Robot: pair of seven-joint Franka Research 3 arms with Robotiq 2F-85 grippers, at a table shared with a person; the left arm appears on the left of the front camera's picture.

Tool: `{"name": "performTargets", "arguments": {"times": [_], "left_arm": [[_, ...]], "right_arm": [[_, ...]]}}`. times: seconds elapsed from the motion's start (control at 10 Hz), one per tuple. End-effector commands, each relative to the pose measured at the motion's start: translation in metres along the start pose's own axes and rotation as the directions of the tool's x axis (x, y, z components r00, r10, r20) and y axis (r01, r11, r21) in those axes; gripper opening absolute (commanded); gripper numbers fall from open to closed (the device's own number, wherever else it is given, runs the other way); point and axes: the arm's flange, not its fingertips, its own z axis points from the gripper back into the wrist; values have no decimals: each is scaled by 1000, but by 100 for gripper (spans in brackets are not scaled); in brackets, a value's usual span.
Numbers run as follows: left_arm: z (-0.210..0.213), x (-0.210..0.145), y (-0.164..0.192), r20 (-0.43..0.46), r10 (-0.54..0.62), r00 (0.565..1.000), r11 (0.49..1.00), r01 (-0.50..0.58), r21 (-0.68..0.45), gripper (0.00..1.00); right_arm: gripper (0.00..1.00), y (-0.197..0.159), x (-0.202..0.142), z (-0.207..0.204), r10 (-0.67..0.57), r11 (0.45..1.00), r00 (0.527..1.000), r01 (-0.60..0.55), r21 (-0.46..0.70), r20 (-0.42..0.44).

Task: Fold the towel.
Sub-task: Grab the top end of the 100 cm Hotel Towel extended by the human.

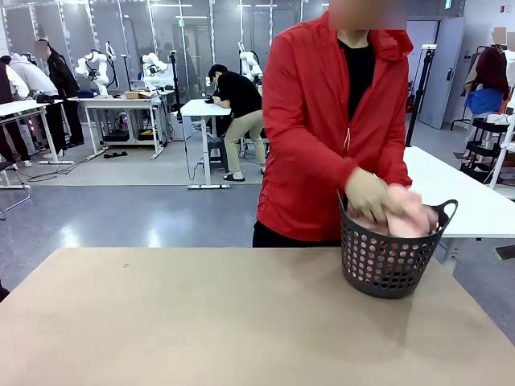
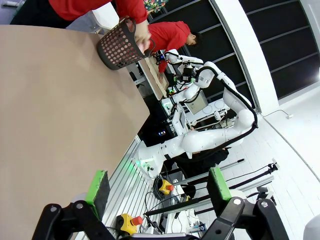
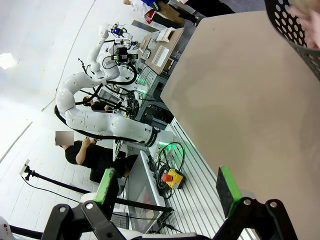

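The salmon-pink towel (image 1: 409, 220) lies bunched in a dark perforated basket (image 1: 392, 264) at the table's far right. A person in a red jacket stands behind the basket with a hand (image 1: 369, 194) on the towel. My left gripper (image 2: 158, 186) is open with nothing between its green pads. It hangs beyond the table's near edge, far from the basket (image 2: 118, 46). My right gripper (image 3: 167, 185) is also open and holds nothing. It is off the table's near side, with the basket (image 3: 296, 31) at the top right corner of its view.
The tan table (image 1: 201, 322) stretches wide and bare in front of the basket. Below its near edge are the white arm bases (image 2: 210, 137), cables and a red emergency stop button (image 3: 173, 176). White tables and other people stand farther back in the room.
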Motion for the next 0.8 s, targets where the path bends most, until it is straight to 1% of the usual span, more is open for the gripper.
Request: {"name": "performTargets", "arguments": {"times": [0.0,0.7], "left_arm": [[2,-3,1,-13,-14,1000,1000,14,-15,100],[2,-3,1,-13,-14,1000,1000,14,-15,100]], "right_arm": [[100,0,-1,0,21,1000,1000,-21,12,5],[100,0,-1,0,21,1000,1000,-21,12,5]]}}
